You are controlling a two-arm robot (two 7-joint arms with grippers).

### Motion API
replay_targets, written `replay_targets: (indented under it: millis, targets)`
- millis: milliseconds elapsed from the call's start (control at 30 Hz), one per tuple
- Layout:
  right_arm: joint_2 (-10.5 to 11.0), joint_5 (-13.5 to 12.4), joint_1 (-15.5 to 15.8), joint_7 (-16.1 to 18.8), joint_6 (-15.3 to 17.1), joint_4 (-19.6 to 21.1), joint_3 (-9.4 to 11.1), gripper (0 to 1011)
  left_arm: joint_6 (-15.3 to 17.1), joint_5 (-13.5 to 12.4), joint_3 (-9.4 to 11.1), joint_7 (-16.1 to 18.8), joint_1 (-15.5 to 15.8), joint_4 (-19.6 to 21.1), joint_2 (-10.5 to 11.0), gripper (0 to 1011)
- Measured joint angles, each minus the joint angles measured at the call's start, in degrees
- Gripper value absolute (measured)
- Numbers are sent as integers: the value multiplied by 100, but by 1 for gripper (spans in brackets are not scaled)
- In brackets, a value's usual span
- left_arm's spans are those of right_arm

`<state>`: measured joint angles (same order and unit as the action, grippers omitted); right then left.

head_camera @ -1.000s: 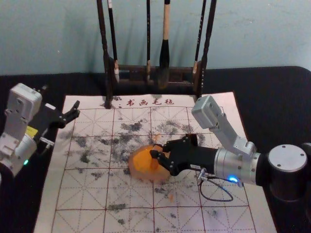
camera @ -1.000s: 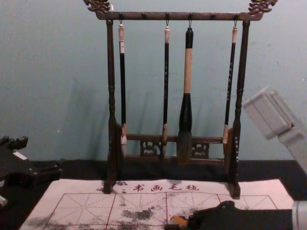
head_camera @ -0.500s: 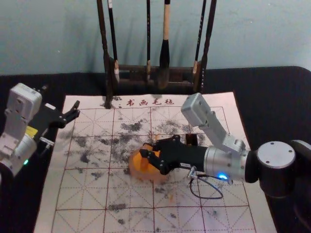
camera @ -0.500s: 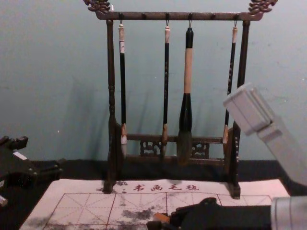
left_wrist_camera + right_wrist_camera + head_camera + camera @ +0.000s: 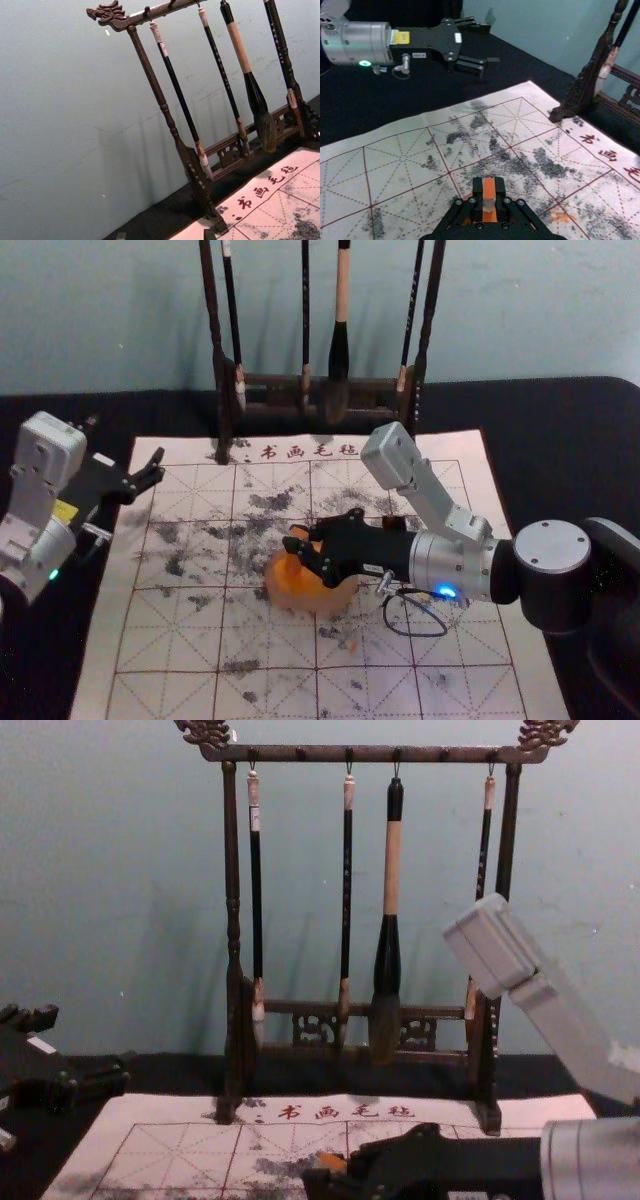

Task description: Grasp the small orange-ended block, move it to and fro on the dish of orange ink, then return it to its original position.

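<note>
In the head view my right gripper (image 5: 297, 548) reaches in over the left part of the dish of orange ink (image 5: 337, 602). My right gripper (image 5: 489, 186) is closed on the block (image 5: 489, 193) in the right wrist view, its orange top end and pale middle between the fingers. Orange also shows below the block there. The chest view has the block's orange end (image 5: 332, 1161) at the gripper's tip. Whether its lower end touches the ink cannot be told. My left gripper (image 5: 150, 470) is parked at the mat's far left corner, its fingers apart; its fingertips (image 5: 165, 235) edge into the left wrist view.
A dark wooden rack (image 5: 222, 390) with several hanging brushes (image 5: 340, 350) stands at the mat's back edge. The ink-stained white mat (image 5: 170, 640) lies on a black table (image 5: 580, 450). Beside my right gripper's body, on its far side, is a small dark object (image 5: 393, 524).
My right gripper has moved left across the dish and slightly toward the rack, with the block still held. The left arm and the dish have stayed where they were.
</note>
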<state>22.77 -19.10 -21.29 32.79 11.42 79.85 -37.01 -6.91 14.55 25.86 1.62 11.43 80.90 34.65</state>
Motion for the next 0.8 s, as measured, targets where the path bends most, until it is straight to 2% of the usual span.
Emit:
replay_targets:
  millis: [333,800]
  targets:
    - [-29,12,-24,-100,-9,-74,104,129,0,0,0,0,0,0,0,1001]
    - [66,3,52,-206,-20,-24,289,129,0,0,0,0,0,0,0,1001]
